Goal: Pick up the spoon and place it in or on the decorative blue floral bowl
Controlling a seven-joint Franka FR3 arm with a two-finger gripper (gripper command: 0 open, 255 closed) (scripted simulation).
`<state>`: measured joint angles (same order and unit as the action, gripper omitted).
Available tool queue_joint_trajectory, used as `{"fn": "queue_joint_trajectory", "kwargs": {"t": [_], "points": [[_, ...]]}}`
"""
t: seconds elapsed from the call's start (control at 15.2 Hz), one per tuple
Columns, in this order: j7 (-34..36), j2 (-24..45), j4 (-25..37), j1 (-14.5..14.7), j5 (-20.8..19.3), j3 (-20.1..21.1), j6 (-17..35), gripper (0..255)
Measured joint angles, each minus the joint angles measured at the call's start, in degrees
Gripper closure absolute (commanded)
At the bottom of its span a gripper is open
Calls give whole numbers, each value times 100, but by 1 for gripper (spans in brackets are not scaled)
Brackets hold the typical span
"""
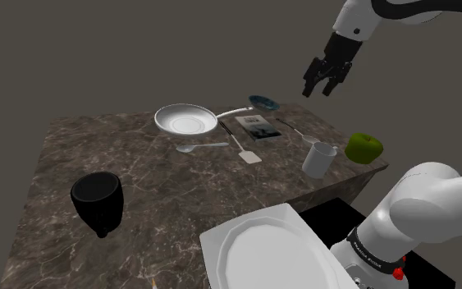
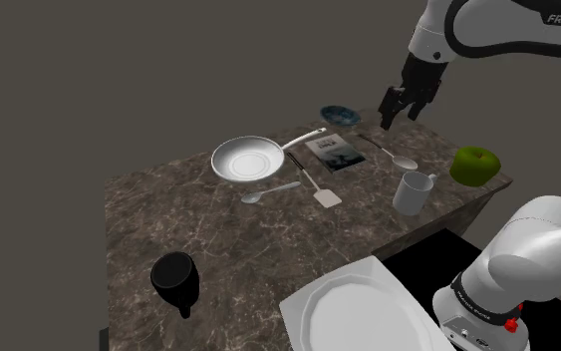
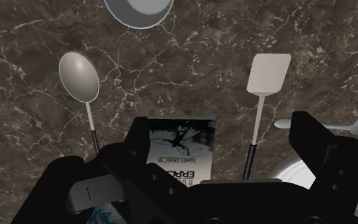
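Gripper fingers apart, empty, hovering high over the book, near the blue bowl at the table's far edge. Two spoons lie flat on the table: the dark-handled spoon between book and mug, and the pale spoon just beside the pan. Can't tell which is meant; the dark-handled one is nearer. Both look light, stiff, thin and probably slippery on stone. I'd pinch across the handle mid-length, fingers square to it. The bowl end is too curved to grip.
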<state>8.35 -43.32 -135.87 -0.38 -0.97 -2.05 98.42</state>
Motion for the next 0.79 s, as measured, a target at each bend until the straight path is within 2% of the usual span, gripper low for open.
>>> {"fn": "queue_joint_trajectory", "kwargs": {"t": [0.26, 0.79], "points": [[244, 169, -111, 62, 89, 206, 290, 0], [1176, 1286, -16, 242, 281, 973, 1362, 0]]}}
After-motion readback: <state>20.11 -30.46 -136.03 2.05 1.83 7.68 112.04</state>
